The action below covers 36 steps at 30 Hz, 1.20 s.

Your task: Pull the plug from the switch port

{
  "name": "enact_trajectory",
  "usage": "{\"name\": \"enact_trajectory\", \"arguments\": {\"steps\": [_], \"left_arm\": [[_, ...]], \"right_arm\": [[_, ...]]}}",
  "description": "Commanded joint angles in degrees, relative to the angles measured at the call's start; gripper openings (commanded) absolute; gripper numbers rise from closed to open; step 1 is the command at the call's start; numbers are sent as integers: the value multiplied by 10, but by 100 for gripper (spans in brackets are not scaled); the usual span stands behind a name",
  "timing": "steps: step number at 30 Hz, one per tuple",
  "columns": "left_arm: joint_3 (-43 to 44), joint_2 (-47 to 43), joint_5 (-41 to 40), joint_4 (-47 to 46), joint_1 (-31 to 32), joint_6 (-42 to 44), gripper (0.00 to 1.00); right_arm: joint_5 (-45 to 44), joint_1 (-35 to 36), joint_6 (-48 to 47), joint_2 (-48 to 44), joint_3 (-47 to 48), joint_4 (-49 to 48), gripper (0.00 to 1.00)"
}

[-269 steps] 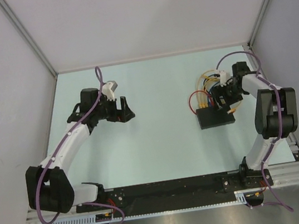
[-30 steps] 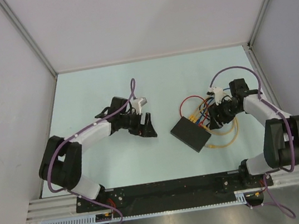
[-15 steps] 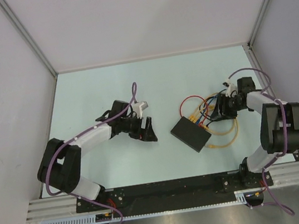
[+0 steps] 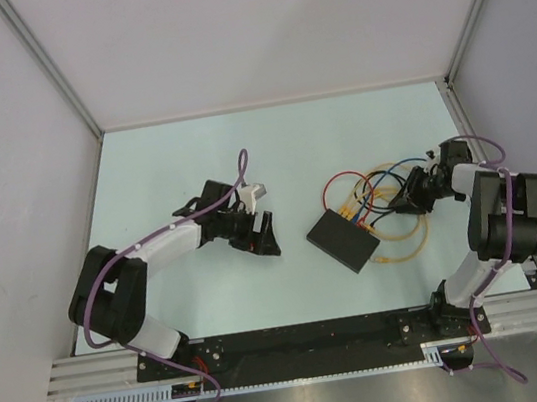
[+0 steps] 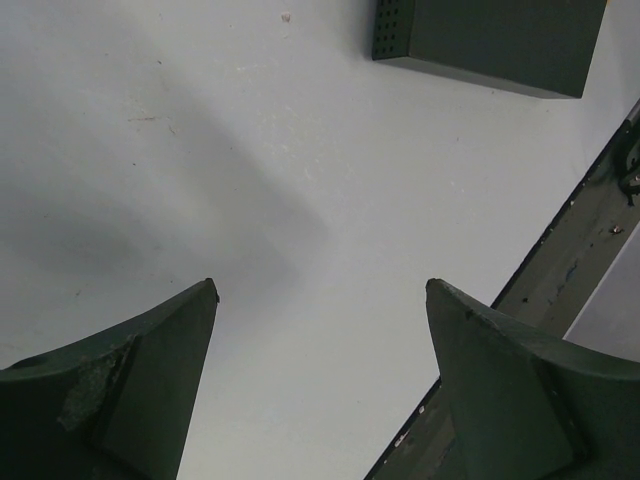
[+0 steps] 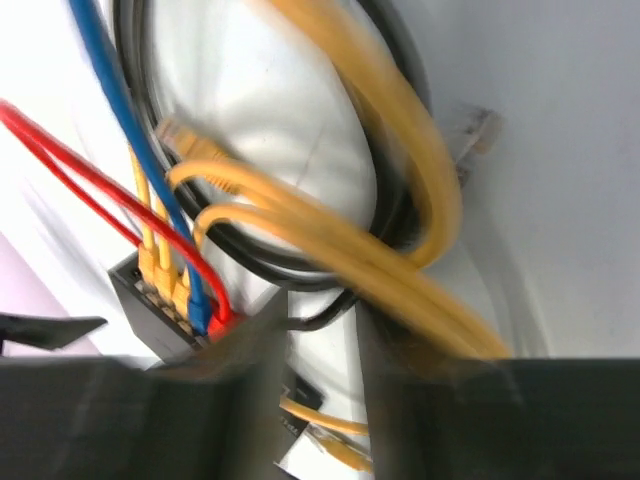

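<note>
The switch (image 4: 343, 240) is a flat black box lying askew at mid-table; its corner also shows in the left wrist view (image 5: 490, 40). Yellow, blue and red plugs (image 4: 354, 215) sit in its sockets, which face the right arm. In the right wrist view the row reads yellow plugs (image 6: 160, 275), a blue plug (image 6: 198, 310), then a red plug (image 6: 222, 318). My right gripper (image 4: 411, 192) hovers over the cable loops to the switch's right. Its blurred jaws (image 6: 322, 335) stand a narrow gap apart, and a thin black cable (image 6: 330, 322) crosses at the tips. My left gripper (image 4: 265, 234) is open and empty (image 5: 320, 285), to the left of the switch.
Tangled yellow cables (image 4: 405, 231) and a black loop (image 6: 395, 200) lie between the switch and the right arm. A loose yellow plug (image 4: 381, 262) rests near the switch's front corner. The black base rail (image 4: 299, 338) runs along the near edge, and walls close in three sides.
My right gripper has turned, and its jaws have narrowed. The cable loops still lie by the switch. The switch has shifted left and turned askew, and the left arm has moved and come lower.
</note>
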<state>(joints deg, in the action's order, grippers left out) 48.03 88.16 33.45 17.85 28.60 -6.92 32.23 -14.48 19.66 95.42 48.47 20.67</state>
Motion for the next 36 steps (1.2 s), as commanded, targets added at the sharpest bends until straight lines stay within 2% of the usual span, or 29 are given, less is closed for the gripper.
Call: {"name": "enact_trajectory", "arguments": {"steps": [1,3,6,14,23,26,29,31,33,34,35,36], "left_arm": [[22,6,-2,9,2,18,91],[23,7,-3,15,2,20,91],[31,10,-5,28,2,17,91],[15,10,28,30,1,-47,91],[-54,49,67,-14,1,-120,89],[-41,79,73,-18,1,-128,87],[11,122,76,-12,1,-123,84],[63,163,79,-5,1,-115,82],[120,193,83,6,1,-104,81],[137,216,86,9,1,-102,81],[170,230,86,12,1,-100,80],[184,239,86,14,1,-99,80]], "right_arm": [[7,-3,66,17,18,-39,18],[-1,1,78,17,12,-29,0],[-3,18,102,-2,-5,-5,0],[-21,92,226,-83,-144,37,0],[-1,241,304,-68,-147,23,0],[-6,269,319,-67,-146,19,0],[-11,271,324,-60,-152,5,0],[-5,269,325,-61,-152,-11,4],[0,268,330,-65,-152,-25,14],[8,267,328,-70,-151,-28,19],[12,264,326,-73,-152,-28,32],[15,253,323,-74,-152,-24,37]]}}
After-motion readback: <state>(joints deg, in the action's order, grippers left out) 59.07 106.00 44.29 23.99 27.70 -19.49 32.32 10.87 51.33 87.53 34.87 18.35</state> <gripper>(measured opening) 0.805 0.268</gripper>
